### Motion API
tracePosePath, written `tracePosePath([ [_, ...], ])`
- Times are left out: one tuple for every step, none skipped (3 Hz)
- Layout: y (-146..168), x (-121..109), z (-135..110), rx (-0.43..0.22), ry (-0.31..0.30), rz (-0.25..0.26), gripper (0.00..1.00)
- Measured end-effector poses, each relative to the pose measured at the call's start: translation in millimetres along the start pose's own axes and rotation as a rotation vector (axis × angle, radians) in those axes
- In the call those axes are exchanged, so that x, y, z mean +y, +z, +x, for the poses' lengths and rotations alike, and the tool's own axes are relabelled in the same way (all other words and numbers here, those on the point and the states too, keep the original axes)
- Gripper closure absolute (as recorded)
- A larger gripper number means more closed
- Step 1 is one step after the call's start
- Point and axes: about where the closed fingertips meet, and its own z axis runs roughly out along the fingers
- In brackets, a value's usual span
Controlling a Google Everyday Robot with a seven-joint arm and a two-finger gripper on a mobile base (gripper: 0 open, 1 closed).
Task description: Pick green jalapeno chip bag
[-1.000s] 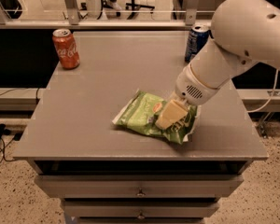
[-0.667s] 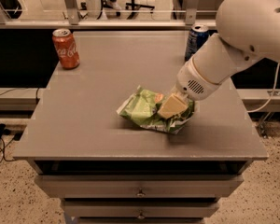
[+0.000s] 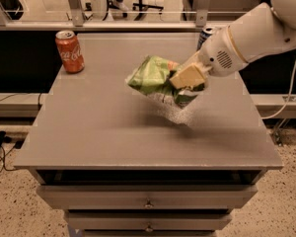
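Observation:
The green jalapeno chip bag (image 3: 154, 78) hangs in the air above the middle of the grey table (image 3: 113, 132), crumpled and tilted, with its shadow on the tabletop below it. My gripper (image 3: 187, 78) is shut on the bag's right side, and its cream-coloured fingers (image 3: 186, 75) clamp the foil. The white arm reaches in from the upper right.
An orange-red soda can (image 3: 70, 52) stands upright at the table's back left. A blue can (image 3: 205, 35) stands at the back right, mostly hidden behind my arm. Drawers (image 3: 148, 201) sit under the tabletop. A rail and a cable run behind the table.
The bag lay on the table under my gripper one second ago. It has since been lifted off the surface and carried up and towards the back with the gripper.

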Motion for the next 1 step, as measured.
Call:
tracePosePath([
  [-6.0,4.6,-18.1,-0.057,0.008,-0.023,1.00],
])
